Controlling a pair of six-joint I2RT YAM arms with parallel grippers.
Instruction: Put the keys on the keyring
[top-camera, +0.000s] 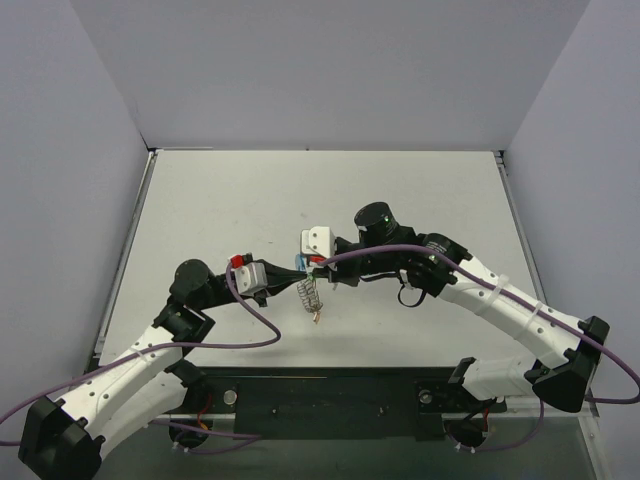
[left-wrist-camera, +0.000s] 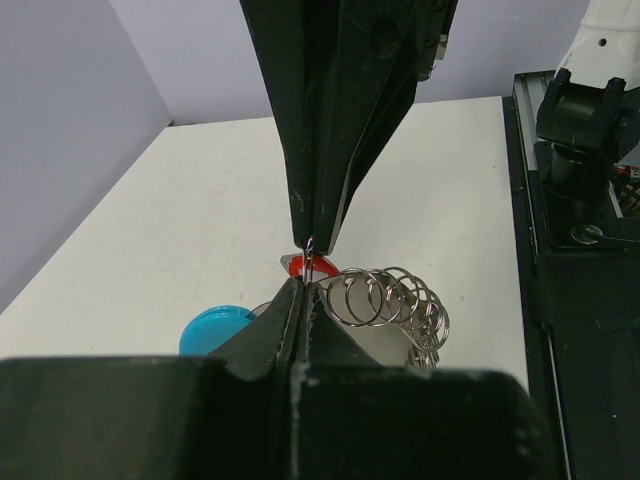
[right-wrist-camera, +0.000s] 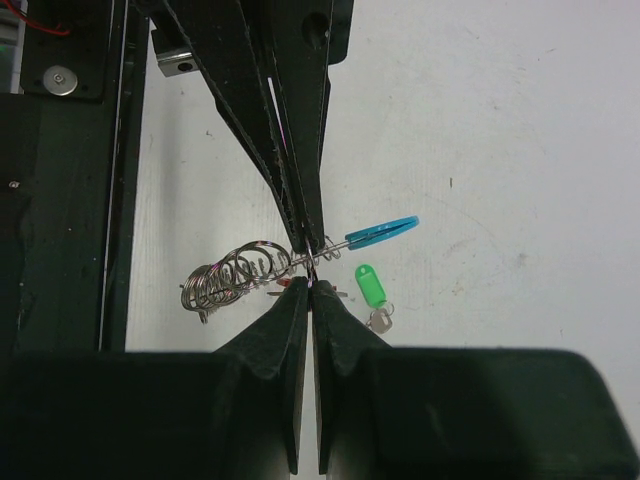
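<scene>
My two grippers meet tip to tip above the middle of the table. The left gripper (top-camera: 296, 270) (left-wrist-camera: 300, 283) is shut on the wire of the keyring (top-camera: 311, 296) (left-wrist-camera: 395, 295) (right-wrist-camera: 235, 275). The keyring's coil of silver loops hangs to one side and its light-blue tag (left-wrist-camera: 215, 328) (right-wrist-camera: 385, 230) sticks out on the other. The right gripper (top-camera: 318, 268) (right-wrist-camera: 312, 285) is shut on the small ring of the red-tagged key (left-wrist-camera: 325, 268), right against the keyring wire. A green-tagged key (right-wrist-camera: 370, 286) lies on the table below.
The white table (top-camera: 420, 190) has grey walls on three sides. A black base plate (top-camera: 330, 395) runs along the near edge, with the right arm's base (left-wrist-camera: 580, 130) on it. Purple cables (top-camera: 250, 315) trail from both arms.
</scene>
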